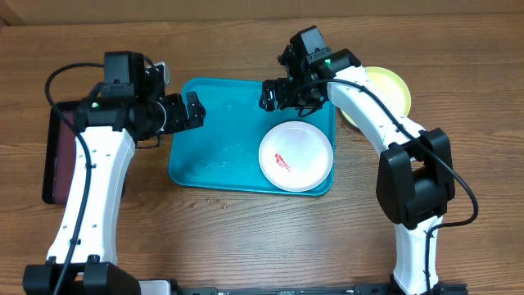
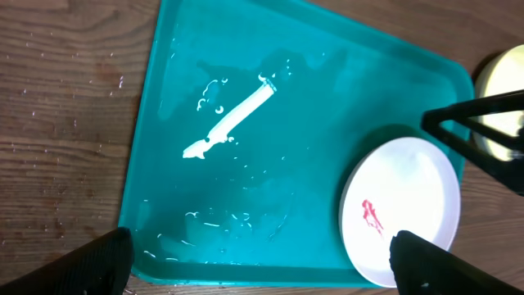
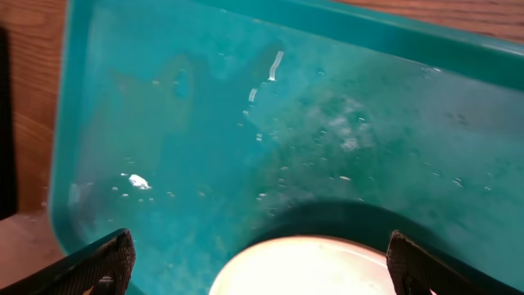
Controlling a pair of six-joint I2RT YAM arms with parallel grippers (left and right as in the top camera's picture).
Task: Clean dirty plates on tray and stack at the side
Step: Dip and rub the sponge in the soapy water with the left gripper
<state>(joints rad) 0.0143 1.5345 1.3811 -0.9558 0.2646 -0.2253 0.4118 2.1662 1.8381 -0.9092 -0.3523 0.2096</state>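
Note:
The teal tray (image 1: 213, 156) lies mid-table and looks wet. The white plate (image 1: 296, 156) with a red smear sits in the tray's right front part. The yellow-green plate (image 1: 391, 88) lies on the table right of the tray, partly hidden by my right arm. The pale blue plate is out of view. My left gripper (image 1: 192, 111) is open and empty over the tray's left far edge. My right gripper (image 1: 278, 94) is open and empty above the tray's far edge, behind the white plate. The left wrist view shows the tray (image 2: 246, 164), white plate (image 2: 409, 197) and open fingers (image 2: 262, 270). The right wrist view shows the plate's rim (image 3: 303, 266) between open fingers (image 3: 262, 262).
A dark maroon tray (image 1: 57, 156) lies at the left edge of the table, under my left arm. Water droplets and streaks cover the teal tray's floor (image 3: 246, 123). Bare wood table (image 1: 246, 238) lies in front of the tray.

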